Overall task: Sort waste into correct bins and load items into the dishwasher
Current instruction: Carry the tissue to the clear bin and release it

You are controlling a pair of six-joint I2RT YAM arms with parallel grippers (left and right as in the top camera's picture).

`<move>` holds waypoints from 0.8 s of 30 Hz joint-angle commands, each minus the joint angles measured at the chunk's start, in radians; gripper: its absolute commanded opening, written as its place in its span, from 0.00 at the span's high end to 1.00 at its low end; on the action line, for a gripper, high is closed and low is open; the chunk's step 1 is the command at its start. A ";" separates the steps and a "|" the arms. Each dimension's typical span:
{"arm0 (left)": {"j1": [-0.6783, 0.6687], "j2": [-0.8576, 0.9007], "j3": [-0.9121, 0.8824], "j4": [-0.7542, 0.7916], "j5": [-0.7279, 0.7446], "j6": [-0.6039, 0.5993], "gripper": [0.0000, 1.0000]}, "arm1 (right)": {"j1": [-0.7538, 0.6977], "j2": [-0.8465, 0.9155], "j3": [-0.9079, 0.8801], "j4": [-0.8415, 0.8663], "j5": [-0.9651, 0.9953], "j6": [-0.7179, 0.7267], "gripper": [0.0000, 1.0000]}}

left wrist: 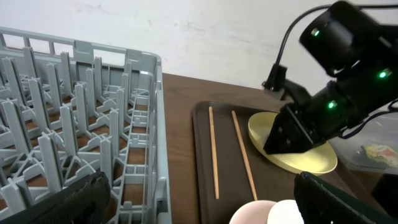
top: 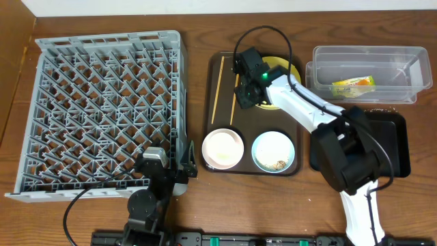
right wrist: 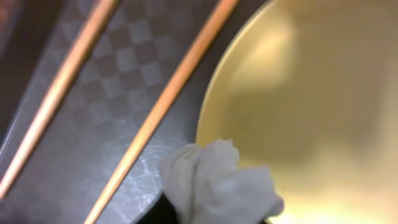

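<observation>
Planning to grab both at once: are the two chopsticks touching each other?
Apart. Left wrist view shows bare tray between the chopsticks along their visible length.

White-and-black right arm with green lights and a looping black cable.

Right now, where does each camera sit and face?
Overhead: above the table, looking down at large grey plastic dish rack, dark brown serving tray, left arm, right arm.
Left wrist: beside the rack, facing the right arm; own fingers at bottom.
Right wrist: close above the yellow plate's edge and the chopsticks; fingers unclear.
Shared: round pale yellow plate, thin wooden chopsticks.
</observation>
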 commanded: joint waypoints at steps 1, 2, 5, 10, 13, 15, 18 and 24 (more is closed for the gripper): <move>-0.003 -0.003 -0.017 -0.034 -0.005 0.003 0.05 | -0.008 -0.046 0.000 -0.002 -0.008 0.005 0.97; -0.003 -0.003 -0.017 -0.034 -0.005 0.002 0.05 | -0.008 -0.046 0.000 -0.007 -0.008 0.005 0.99; -0.003 -0.003 -0.017 -0.034 -0.005 0.003 0.05 | -0.009 -0.048 0.000 -0.015 -0.008 0.005 0.99; -0.003 -0.003 -0.017 -0.034 -0.005 0.002 0.05 | -0.027 -0.089 0.000 -0.070 -0.008 0.038 0.99; -0.003 -0.003 -0.017 -0.034 -0.005 0.002 0.04 | -0.070 -0.157 0.000 -0.119 -0.008 0.112 0.99; -0.003 -0.003 -0.017 -0.034 -0.005 0.002 0.05 | -0.108 -0.216 0.000 -0.147 -0.008 0.143 0.99; -0.003 -0.003 -0.017 -0.034 -0.005 0.003 0.05 | -0.171 -0.300 0.000 -0.177 -0.008 0.150 0.99; -0.003 -0.003 -0.017 -0.034 -0.005 0.002 0.05 | -0.345 -0.413 0.000 -0.340 0.023 0.250 0.99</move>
